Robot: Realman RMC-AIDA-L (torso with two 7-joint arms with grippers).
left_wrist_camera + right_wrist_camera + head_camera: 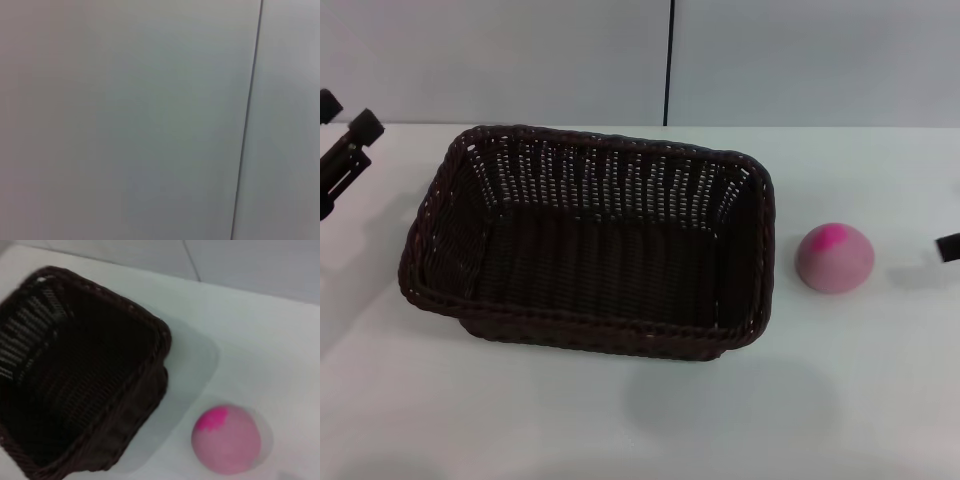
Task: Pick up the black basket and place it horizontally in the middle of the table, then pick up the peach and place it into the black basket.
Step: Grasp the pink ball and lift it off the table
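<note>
The black basket (595, 245) lies long side across in the middle of the white table (620, 420), and it holds nothing. It also shows in the right wrist view (80, 375). The peach (835, 257) sits on the table just right of the basket, apart from it, and shows in the right wrist view (226, 439). My left gripper (342, 135) is at the far left edge, raised and away from the basket. Only a dark tip of my right gripper (948, 247) shows at the right edge, right of the peach.
A grey wall with a dark vertical seam (668, 60) stands behind the table. The left wrist view shows only this wall and seam (247, 120). Bare tabletop lies in front of the basket.
</note>
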